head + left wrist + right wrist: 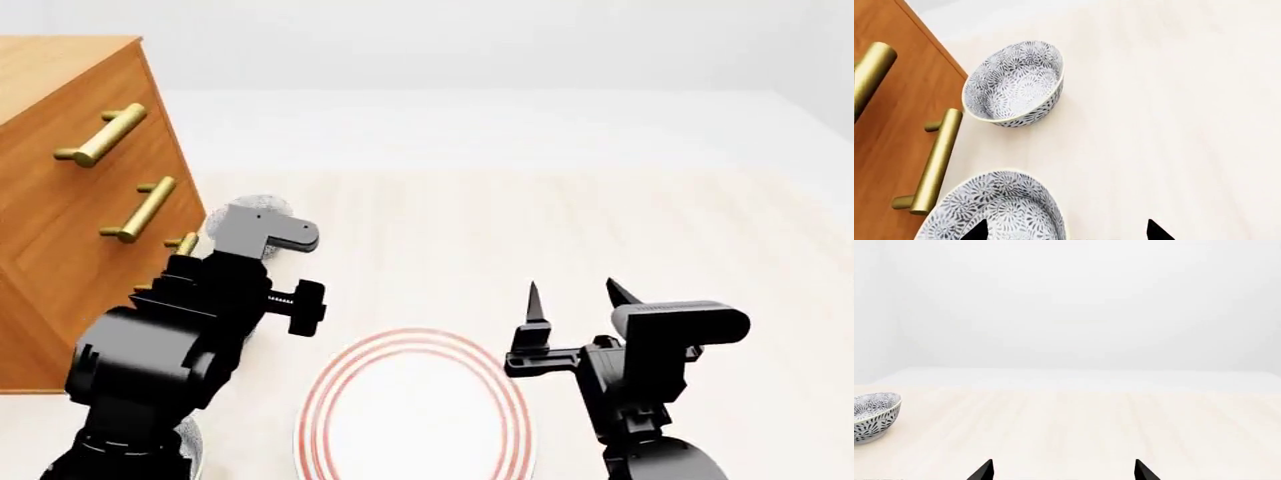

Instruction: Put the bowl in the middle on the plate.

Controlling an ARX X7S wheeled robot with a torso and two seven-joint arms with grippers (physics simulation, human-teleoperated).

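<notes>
Two grey-and-white speckled bowls show in the left wrist view beside the cabinet. The nearer bowl (997,207), which looks like the middle one, lies under my open left gripper (1067,231). One fingertip is over the bowl's inside and the other is over bare surface beyond its rim. The other bowl (1014,82) stands farther along and peeks out behind my left arm (254,208). The white plate with red rings (414,410) lies between my arms. My right gripper (577,293) is open and empty, right of the plate. A speckled bowl (874,417) sits far off to one side.
A wooden cabinet (67,150) with brass bar handles (937,160) stands close beside the bowls at the left. My left arm hides the middle bowl in the head view. A speckled sliver (187,440) shows at the bottom left. The pale wooden surface (601,220) stretches away ahead.
</notes>
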